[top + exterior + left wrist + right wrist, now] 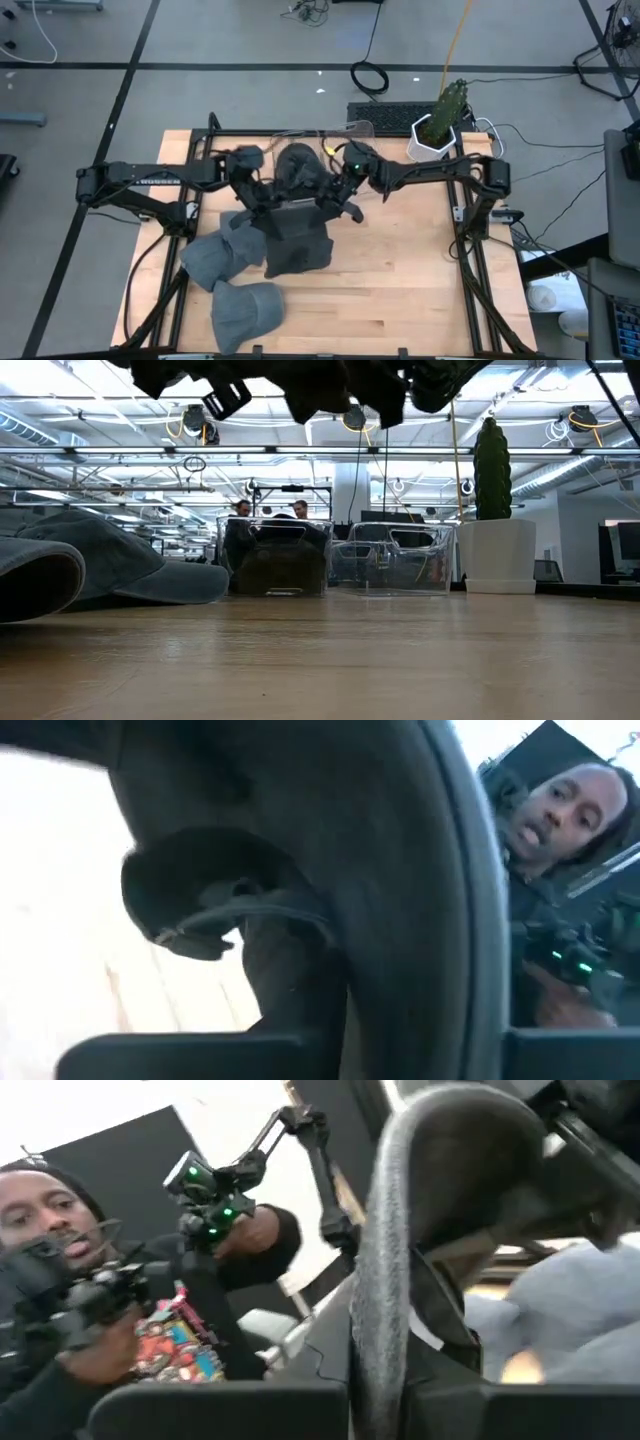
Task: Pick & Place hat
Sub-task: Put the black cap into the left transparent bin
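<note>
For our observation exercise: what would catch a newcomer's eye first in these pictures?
Both grippers, left gripper and right gripper, meet mid-table over a dark hat lifted between them. More grey hats lie heaped at the table's front left, and a potted cactus stands at its back right corner.

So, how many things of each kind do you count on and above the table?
Grey caps lying on the table: 3
Lifted cap: 1
Bins: 2
Potted cactus: 1
Total: 7
</note>
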`<action>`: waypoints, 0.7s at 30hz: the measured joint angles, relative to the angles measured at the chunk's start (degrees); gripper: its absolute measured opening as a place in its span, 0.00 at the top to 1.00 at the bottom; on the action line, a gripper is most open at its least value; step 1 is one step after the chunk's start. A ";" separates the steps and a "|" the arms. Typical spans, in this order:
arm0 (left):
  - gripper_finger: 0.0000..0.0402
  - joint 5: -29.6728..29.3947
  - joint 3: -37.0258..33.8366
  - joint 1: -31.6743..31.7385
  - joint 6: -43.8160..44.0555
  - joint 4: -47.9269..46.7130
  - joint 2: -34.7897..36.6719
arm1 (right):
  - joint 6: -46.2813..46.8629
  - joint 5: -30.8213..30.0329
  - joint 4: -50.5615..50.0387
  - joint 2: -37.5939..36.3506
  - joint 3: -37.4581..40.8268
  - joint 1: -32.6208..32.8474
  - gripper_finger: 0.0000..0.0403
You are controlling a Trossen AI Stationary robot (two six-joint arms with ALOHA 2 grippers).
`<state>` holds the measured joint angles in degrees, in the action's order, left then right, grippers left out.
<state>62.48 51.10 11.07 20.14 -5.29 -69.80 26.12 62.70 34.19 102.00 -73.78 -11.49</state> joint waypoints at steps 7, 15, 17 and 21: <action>0.84 -1.26 -0.05 5.79 1.38 -1.21 6.17 | -8.55 -8.70 -8.40 -9.62 8.76 -3.52 1.00; 0.76 -12.94 -0.05 9.70 -5.16 1.46 8.79 | -15.41 -23.60 -9.33 -25.34 21.96 -3.73 1.00; 0.71 -19.67 -0.04 10.06 -6.09 4.82 8.85 | -16.80 -30.55 -9.42 -29.49 24.74 -3.71 1.00; 0.59 -31.85 -0.03 10.16 -6.97 12.59 8.85 | -21.17 -46.12 -9.17 -35.77 29.56 -3.93 1.00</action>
<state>30.64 51.07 21.23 13.17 7.30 -60.95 4.95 16.58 25.02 66.23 -44.22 -15.42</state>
